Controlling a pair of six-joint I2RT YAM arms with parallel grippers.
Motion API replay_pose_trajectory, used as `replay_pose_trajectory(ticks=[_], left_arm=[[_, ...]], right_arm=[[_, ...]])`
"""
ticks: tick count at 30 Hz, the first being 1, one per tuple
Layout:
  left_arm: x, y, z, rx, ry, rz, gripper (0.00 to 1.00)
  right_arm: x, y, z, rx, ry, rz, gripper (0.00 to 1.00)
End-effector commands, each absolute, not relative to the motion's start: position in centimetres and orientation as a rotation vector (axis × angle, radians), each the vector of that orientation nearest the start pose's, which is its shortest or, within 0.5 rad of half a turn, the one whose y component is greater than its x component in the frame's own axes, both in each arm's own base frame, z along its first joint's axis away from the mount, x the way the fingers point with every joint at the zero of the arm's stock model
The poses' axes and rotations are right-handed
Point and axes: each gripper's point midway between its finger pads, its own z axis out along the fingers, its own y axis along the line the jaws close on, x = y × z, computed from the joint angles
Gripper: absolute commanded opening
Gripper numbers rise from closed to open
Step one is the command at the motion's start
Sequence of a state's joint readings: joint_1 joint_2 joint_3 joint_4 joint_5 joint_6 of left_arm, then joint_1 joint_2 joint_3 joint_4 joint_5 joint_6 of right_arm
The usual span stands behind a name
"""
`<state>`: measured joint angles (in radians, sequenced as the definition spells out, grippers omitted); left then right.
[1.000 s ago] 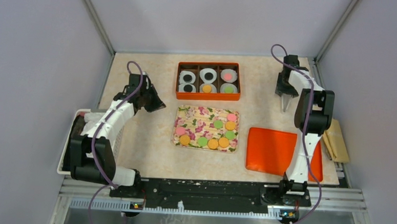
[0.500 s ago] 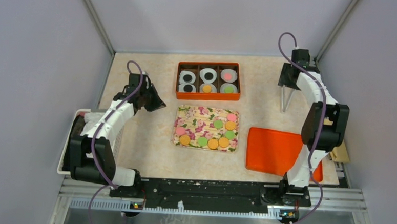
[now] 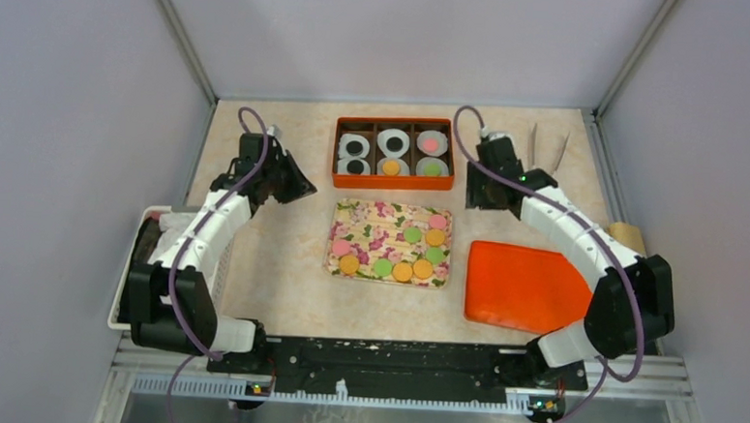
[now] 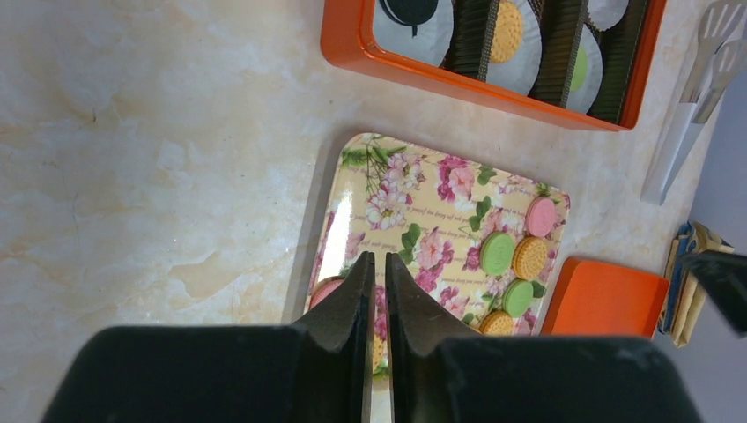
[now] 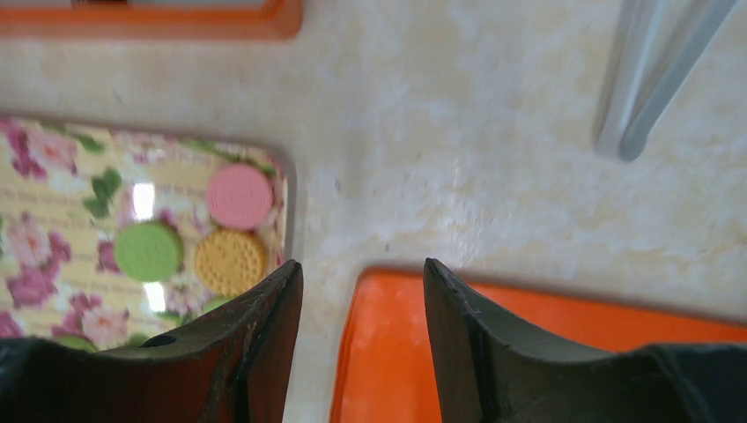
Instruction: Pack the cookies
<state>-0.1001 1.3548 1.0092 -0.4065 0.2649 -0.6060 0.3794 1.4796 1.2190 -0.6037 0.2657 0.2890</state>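
Several pink, green and orange cookies (image 3: pixel 413 235) lie on the right and front of a flowered tray (image 3: pixel 375 221) at mid-table. Behind it an orange box (image 3: pixel 395 121) holds white paper cups with black, orange, pink and green cookies. My left gripper (image 3: pixel 293 184) is shut and empty, left of the box; its view shows the tray (image 4: pixel 423 203) and cookies (image 4: pixel 515 251) below its jaws (image 4: pixel 376 257). My right gripper (image 3: pixel 473 197) is open and empty, right of the box, above the gap between the tray's pink cookie (image 5: pixel 240 196) and the orange lid (image 5: pixel 528 352).
An orange lid (image 3: pixel 522 287) lies flat at the front right. Metal tongs (image 3: pixel 547 148) lie on the table at the back right. A white basket (image 3: pixel 130 276) stands at the left edge. Brown paper items (image 3: pixel 632 235) lie at the right edge.
My right arm let go of the tongs at the back right and swung left to beside the orange box. The tongs now lie on the table. My left gripper shifted slightly back.
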Motion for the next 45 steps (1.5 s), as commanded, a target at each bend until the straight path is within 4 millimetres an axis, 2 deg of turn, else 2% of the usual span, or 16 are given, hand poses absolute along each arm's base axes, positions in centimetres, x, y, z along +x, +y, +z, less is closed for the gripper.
replay_pose_trajectory(ticks=[1, 7, 13, 16, 20, 24, 30, 38, 41, 43, 45], left_arm=[[36.1, -10.8, 18.8, -0.386, 2.243, -0.681, 0.14], [35.5, -10.9, 18.0, -0.394, 2.258, -0.687, 0.14], [35.3, -11.2, 17.8, -0.403, 2.264, -0.714, 0.14], [35.1, -11.2, 17.9, -0.4, 2.263, -0.716, 0.14], [34.9, -10.9, 18.2, -0.395, 2.255, -0.694, 0.14], [34.8, -10.8, 18.0, -0.392, 2.258, -0.687, 0.14], [34.9, -11.1, 17.6, -0.391, 2.267, -0.705, 0.14], [35.0, -11.8, 18.0, -0.335, 2.248, -0.755, 0.14], [34.9, -12.7, 18.5, -0.29, 2.234, -0.813, 0.15], [34.7, -13.2, 18.8, -0.261, 2.224, -0.848, 0.16], [34.6, -13.7, 19.3, -0.224, 2.204, -0.885, 0.16]], right_arm=[[30.6, 11.2, 13.4, 0.034, 2.479, -0.011, 0.51], [25.6, 11.8, 10.2, 0.055, 2.565, 0.095, 0.5], [23.0, 14.1, 7.9, 0.021, 2.629, 0.186, 0.49], [22.5, 15.0, 6.8, 0.003, 2.656, 0.197, 0.49], [22.5, 15.1, 5.4, 0.007, 2.685, 0.168, 0.48], [22.2, 15.1, 4.2, 0.011, 2.709, 0.166, 0.35], [21.3, 14.8, 2.3, 0.029, 2.746, 0.152, 0.24], [20.9, 14.3, 1.1, 0.022, 2.77, 0.112, 0.19], [20.7, 14.3, 0.7, 0.012, 2.777, 0.084, 0.1], [20.7, 14.4, 1.0, -0.007, 2.767, 0.065, 0.03], [20.6, 14.5, 1.6, -0.035, 2.756, 0.043, 0.0]])
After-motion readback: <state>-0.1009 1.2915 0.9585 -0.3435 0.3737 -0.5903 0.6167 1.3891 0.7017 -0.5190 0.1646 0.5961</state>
